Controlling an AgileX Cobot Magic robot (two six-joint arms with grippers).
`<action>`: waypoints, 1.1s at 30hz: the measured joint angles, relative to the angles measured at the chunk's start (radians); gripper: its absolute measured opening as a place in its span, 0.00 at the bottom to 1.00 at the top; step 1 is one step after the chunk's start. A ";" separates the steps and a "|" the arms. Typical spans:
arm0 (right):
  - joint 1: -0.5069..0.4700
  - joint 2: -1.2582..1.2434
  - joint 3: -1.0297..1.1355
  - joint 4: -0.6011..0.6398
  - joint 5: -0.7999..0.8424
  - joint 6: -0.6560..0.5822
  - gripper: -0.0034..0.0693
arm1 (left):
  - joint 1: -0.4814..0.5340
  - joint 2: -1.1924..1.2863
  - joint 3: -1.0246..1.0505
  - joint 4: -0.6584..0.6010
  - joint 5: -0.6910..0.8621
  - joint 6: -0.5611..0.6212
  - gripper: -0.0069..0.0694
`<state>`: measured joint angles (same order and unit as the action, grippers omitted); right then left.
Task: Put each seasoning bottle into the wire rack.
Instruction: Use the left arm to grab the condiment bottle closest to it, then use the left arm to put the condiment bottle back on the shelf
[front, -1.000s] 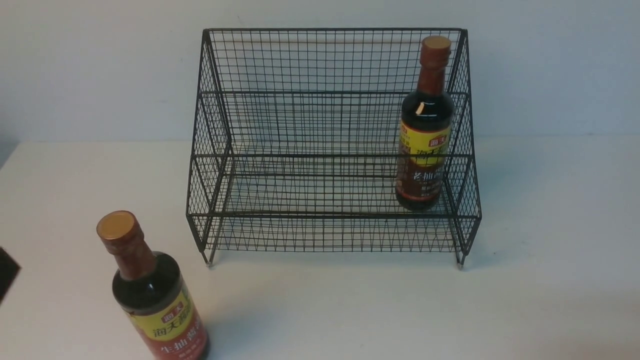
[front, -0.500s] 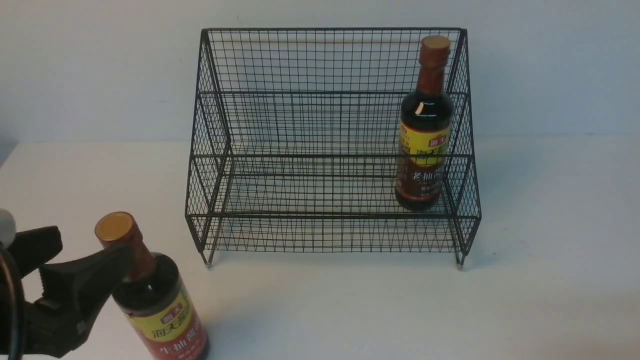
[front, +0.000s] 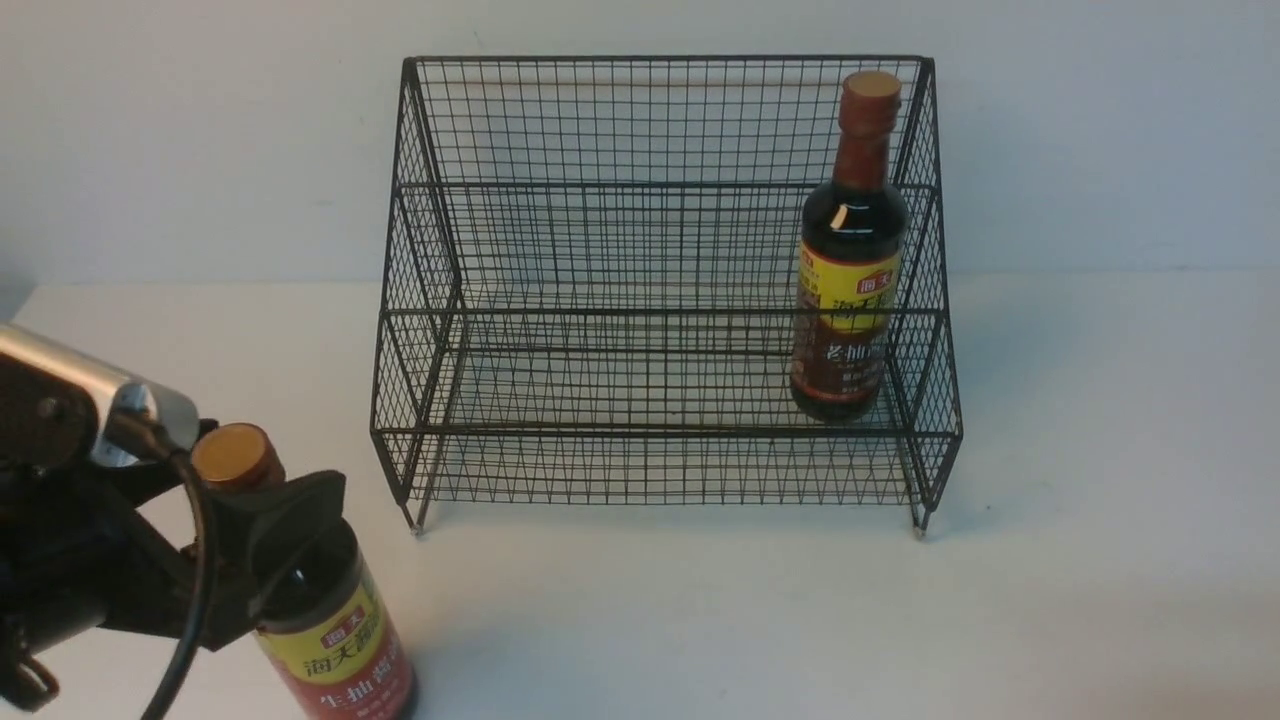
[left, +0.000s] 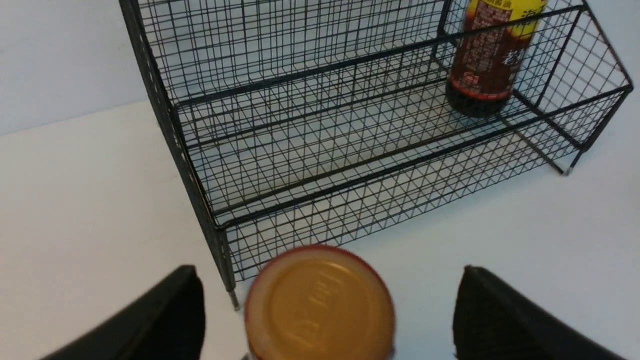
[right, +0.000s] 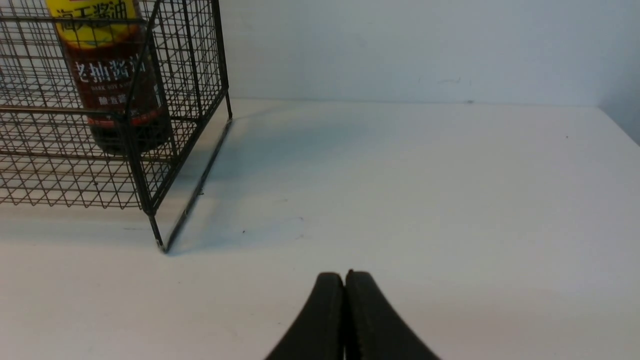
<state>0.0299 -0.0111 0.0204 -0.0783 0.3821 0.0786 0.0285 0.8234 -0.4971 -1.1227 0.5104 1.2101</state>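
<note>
A redder-labelled seasoning bottle (front: 335, 640) stands upright on the table at the near left, left of the wire rack (front: 600, 310). My left gripper (front: 262, 500) is open around its neck. In the left wrist view the tan cap (left: 320, 302) sits between the wide-apart fingers (left: 170, 315), with a gap on each side. The browner-labelled bottle (front: 850, 290) stands upright on the rack's lower tier at the right end, and shows there as the same bottle (left: 487, 55). My right gripper (right: 344, 275) is shut and empty over bare table, right of the rack (right: 175, 100).
The rack backs onto a pale wall (front: 200, 130). Its front left foot (left: 232, 297) stands close to the near bottle's cap. White table (front: 1100, 500) stretches to the right of the rack and in front of it.
My left arm came in from the left edge, its jaws opening wide, and it slid rightwards until they straddle the near bottle's neck. The bottles and rack stayed put.
</note>
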 joint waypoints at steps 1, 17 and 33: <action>0.000 0.000 0.000 0.000 0.000 0.000 0.03 | 0.000 0.025 0.000 -0.020 -0.007 0.032 0.82; 0.000 0.000 0.000 0.000 0.000 0.000 0.03 | 0.000 0.033 -0.062 -0.031 0.056 0.050 0.43; 0.000 0.000 0.000 0.000 0.000 0.000 0.03 | -0.001 0.279 -0.788 -0.046 0.251 -0.236 0.43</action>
<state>0.0299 -0.0111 0.0204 -0.0783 0.3821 0.0786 0.0275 1.1027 -1.2854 -1.1683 0.7609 0.9739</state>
